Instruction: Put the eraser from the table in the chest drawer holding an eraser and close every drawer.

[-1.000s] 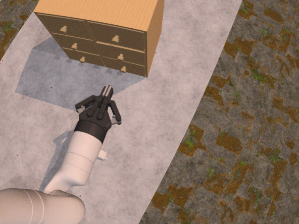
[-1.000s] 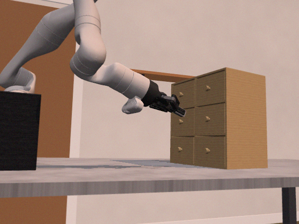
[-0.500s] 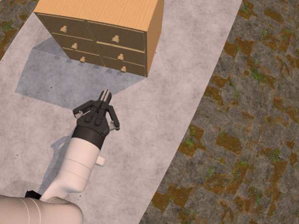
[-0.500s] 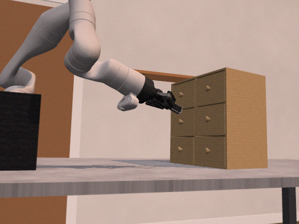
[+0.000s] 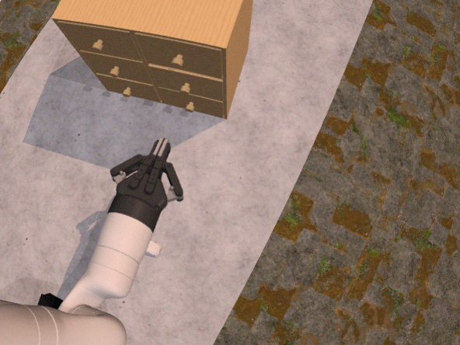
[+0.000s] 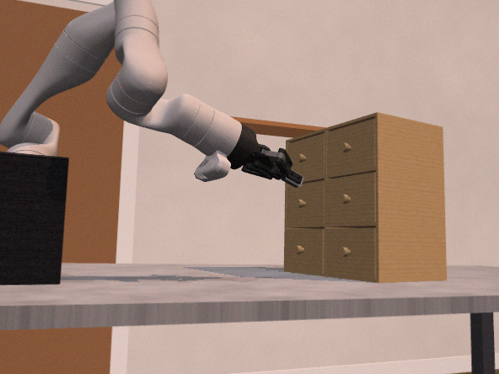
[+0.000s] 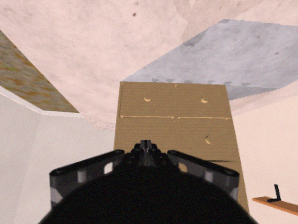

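Across the tabletop [image 5: 217,167] [image 6: 253,296] [image 7: 75,45] from the arm's mount stood the small chest [image 5: 155,19] [image 6: 410,198] [image 7: 172,105], upright, with six drawers in two columns of three. All of them looked pushed in, or very nearly so. The end effector [image 5: 163,141] [image 6: 300,182] [image 7: 145,147] was clenched on nothing, its fingertips together, and hung in front of the chest, apart from it.

No eraser showed in any view, neither the loose one nor its like; which drawer held the match could not be told, and whether the loose one still lay out was equally uncertain. An eraser would probably be light, slightly soft and grippy rather than slippery, hardly fragile; a moderate squeeze across its narrower sides, near the middle, seemed the right hold.

The chest was pale, grained wood, its front shaded darker, and each drawer bore one small stubby knob at its middle. The knobs looked stiff and offered little to pinch, so a drawer would want a straight, short pull, well under half its length, lest the loose tray droop.

Compared with a second ago, the tool [image 5: 163,141] [image 6: 300,182] [image 7: 145,147] has drawn back from the drawer fronts [image 5: 179,71] [image 6: 350,200] [image 7: 172,102] and risen a little, its closed fingertips now higher against them in the exterior view. The pale arm [image 5: 118,249] [image 6: 206,126] has pulled back with it, its forearm and elbow shifted away from the chest. From above, a black block [image 5: 50,300] now shows beside the arm, which covered it a second ago. The arm's shadow [image 5: 83,241] on the surface [image 5: 217,194] has shifted too. Most of this change came in the first half second
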Action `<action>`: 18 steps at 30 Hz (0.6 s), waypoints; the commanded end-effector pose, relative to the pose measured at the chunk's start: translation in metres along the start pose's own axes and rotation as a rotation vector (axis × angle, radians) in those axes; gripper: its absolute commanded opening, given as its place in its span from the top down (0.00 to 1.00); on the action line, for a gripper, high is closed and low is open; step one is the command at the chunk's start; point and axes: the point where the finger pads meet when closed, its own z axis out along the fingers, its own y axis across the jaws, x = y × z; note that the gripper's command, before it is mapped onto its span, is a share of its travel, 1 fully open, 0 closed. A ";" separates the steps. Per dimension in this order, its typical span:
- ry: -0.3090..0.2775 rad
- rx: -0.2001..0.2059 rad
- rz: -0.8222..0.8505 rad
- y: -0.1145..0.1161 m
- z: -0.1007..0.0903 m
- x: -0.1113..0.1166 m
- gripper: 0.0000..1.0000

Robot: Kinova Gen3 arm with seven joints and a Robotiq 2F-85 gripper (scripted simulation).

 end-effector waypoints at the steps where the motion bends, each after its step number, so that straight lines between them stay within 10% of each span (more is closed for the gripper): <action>1: 0.024 -0.001 0.001 0.001 -0.002 0.000 1.00; 18: 0.172 -0.002 0.000 0.001 -0.015 -0.008 1.00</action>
